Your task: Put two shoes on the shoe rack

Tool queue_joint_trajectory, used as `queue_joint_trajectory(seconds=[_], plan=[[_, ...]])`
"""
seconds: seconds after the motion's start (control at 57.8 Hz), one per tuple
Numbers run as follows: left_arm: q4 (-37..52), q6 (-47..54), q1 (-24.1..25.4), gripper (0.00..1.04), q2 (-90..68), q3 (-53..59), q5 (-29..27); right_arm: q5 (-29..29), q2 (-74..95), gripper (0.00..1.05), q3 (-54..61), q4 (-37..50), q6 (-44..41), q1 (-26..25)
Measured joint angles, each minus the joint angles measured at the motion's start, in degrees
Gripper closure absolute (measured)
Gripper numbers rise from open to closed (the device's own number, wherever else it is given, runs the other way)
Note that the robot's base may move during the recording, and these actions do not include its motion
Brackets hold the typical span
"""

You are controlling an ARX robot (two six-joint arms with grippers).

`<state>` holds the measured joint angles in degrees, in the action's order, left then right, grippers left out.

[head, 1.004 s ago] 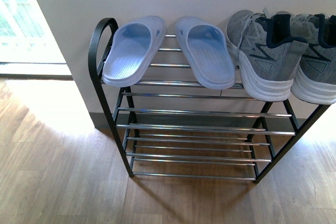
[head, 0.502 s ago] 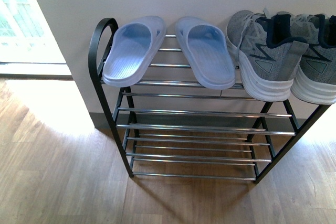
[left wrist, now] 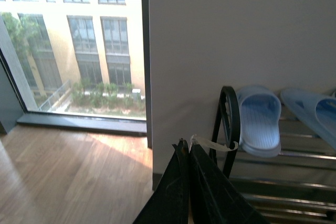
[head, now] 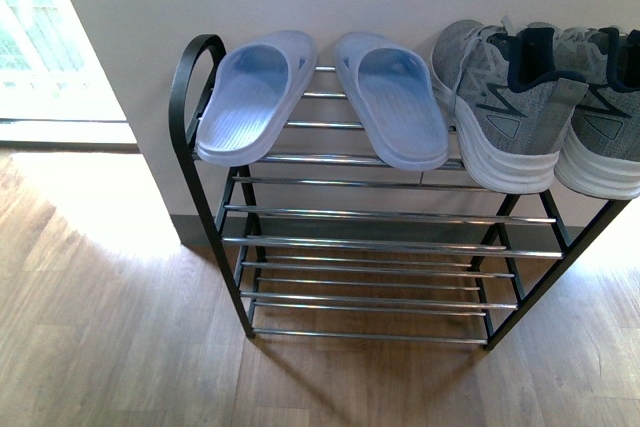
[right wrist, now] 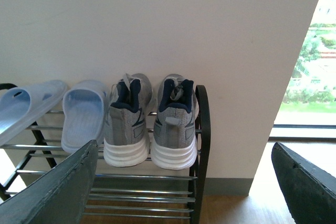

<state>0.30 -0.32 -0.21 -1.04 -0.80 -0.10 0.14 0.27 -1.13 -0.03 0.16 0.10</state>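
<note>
Two grey knit sneakers with white soles and navy lining stand side by side, heels outward, on the top tier at the right end of the shoe rack (head: 260,215): the left sneaker (head: 500,97) and the right sneaker (head: 605,112). Both show in the right wrist view, the left one (right wrist: 127,121) and the right one (right wrist: 176,124). Two pale blue slides (head: 250,97) (head: 395,97) lie on the same tier at the left. My right gripper (right wrist: 186,182) is open and empty, back from the rack. My left gripper (left wrist: 185,148) is shut and empty, near the rack's left end (left wrist: 229,124).
The rack stands against a pale wall on a wood floor (head: 110,337). Its lower chrome tiers (head: 370,277) hold nothing. A floor-length window (left wrist: 73,45) lies left of the wall, another window (right wrist: 310,77) to the right.
</note>
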Motion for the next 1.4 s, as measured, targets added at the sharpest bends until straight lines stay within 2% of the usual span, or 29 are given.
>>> queue_joint_trajectory(seconds=[0.052,0.104,0.467,0.519,0.606,0.64,1.402], plan=[[-0.31,0.02,0.04,1.04,0.04,0.0,0.02,-0.02,0.0,0.09,0.0,0.0,-0.02,0.0],[-0.31,0.02,0.04,0.96,0.09,0.0,0.09,0.0,-0.02,0.09,0.0,0.0,0.0,0.0],[-0.31,0.02,0.04,0.35,0.13,0.0,0.09,0.0,0.02,0.09,0.0,0.0,0.0,0.0],[-0.31,0.02,0.04,0.21,0.13,0.0,0.09,0.0,0.02,0.09,0.0,0.0,0.0,0.0],[-0.31,0.11,0.04,0.08,0.15,0.0,0.11,0.02,-0.02,0.09,0.0,0.0,-0.02,0.0],[-0.31,0.07,0.04,0.1,0.15,0.0,0.11,0.02,0.0,0.09,0.0,0.0,0.0,0.0],[-0.33,0.07,0.04,0.09,0.15,0.0,0.09,-0.07,-0.02,0.09,0.0,0.0,-0.02,-0.02]])
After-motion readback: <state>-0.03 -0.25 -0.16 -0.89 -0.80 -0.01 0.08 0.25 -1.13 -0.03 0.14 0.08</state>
